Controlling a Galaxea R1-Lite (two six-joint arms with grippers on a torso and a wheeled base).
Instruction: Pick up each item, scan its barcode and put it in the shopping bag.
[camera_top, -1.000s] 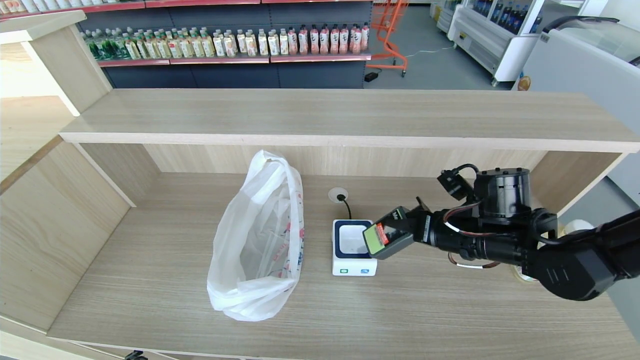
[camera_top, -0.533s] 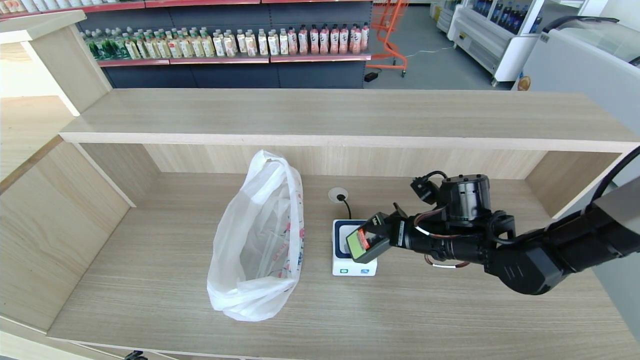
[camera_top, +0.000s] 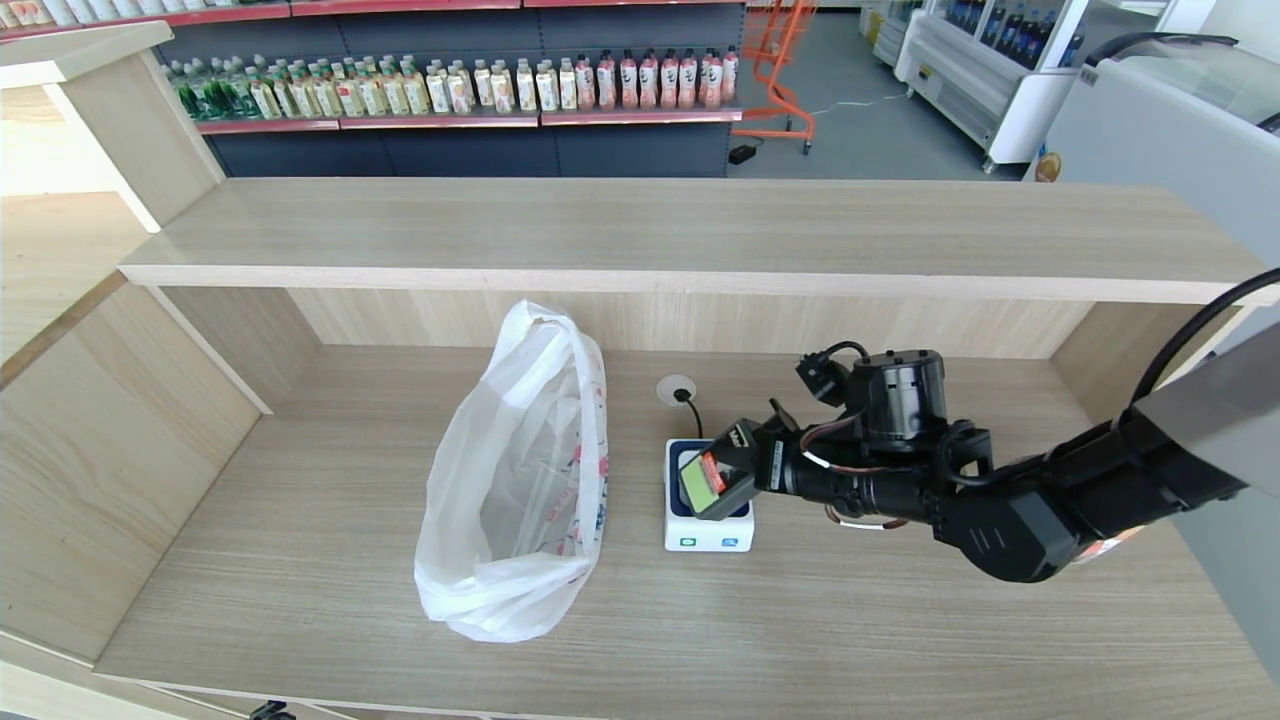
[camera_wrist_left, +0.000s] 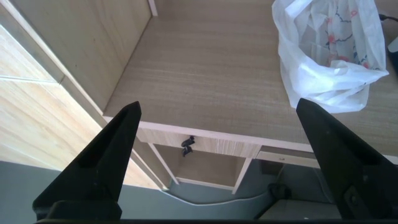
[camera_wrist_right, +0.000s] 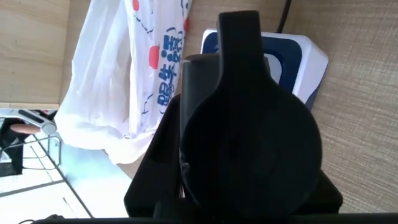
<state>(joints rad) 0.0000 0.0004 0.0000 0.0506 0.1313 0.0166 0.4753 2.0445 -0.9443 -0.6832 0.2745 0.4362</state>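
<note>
No print is clear enough to read. Blue characters and red marks run down the side of the white translucent plastic shopping bag (camera_top: 515, 480), at 9 o'clock of the white-and-blue square scanner (camera_top: 708, 535). Scanner front carries a green sticker (camera_top: 688, 543) and a blue sticker (camera_top: 733, 543), both too small to read. The dark grey box (camera_top: 716, 476) over the scanner has a green face with a red strip and white lettering on top, unreadable.

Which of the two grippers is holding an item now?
The right gripper: it is shut on a box over the scanner. The left gripper is open and empty.
</note>
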